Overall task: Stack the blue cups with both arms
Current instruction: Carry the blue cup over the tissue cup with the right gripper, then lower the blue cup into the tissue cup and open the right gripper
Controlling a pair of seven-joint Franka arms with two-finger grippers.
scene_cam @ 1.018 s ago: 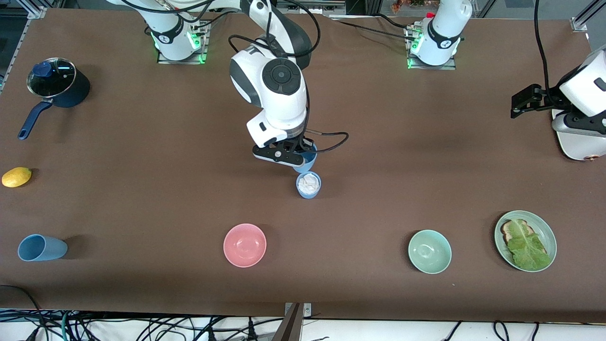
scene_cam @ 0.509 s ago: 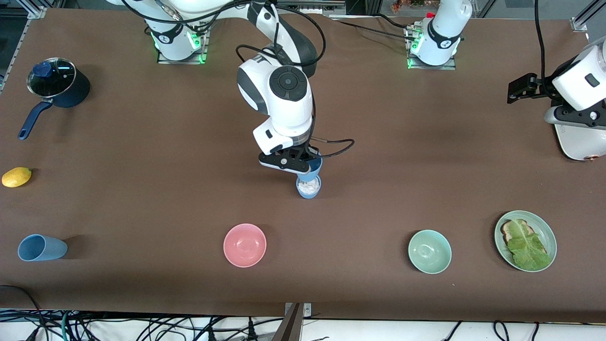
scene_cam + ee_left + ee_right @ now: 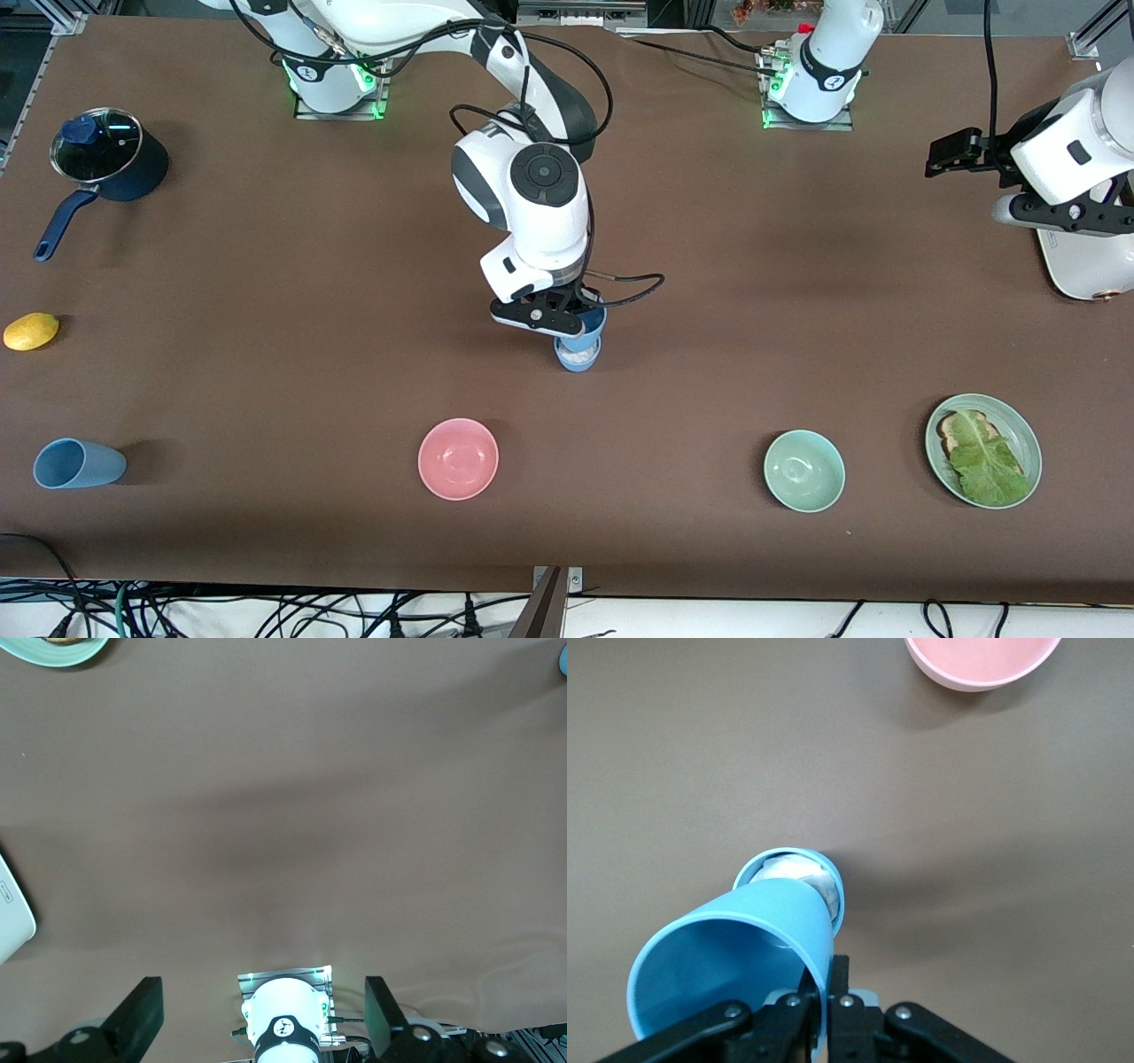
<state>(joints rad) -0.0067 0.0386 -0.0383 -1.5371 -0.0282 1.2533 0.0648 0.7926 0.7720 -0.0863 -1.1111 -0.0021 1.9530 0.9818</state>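
Now, from the right arm's end of the table (image 3: 266, 266) across: a third blue cup (image 3: 78, 463) lies on its side near the front edge, untouched. Mid-table, the right gripper (image 3: 562, 324) has come down since a second ago, carrying the held blue cup (image 3: 585, 327) from beside the standing blue cup (image 3: 578, 354) to directly over it. The right wrist view shows its fingers (image 3: 833, 992) clamped on the held cup's wall (image 3: 735, 957), its base tipped into the standing cup's mouth (image 3: 833, 879), where something white and crumpled (image 3: 784, 870) sits inside. Judgement: insertion has begun; the white filling may stop it seating fully. Both cups are matte light blue, tapered. At the left arm's end, the left gripper (image 3: 952, 152) has shifted sideways and hangs over bare table, waiting, fingers (image 3: 137, 1019) spread and empty.
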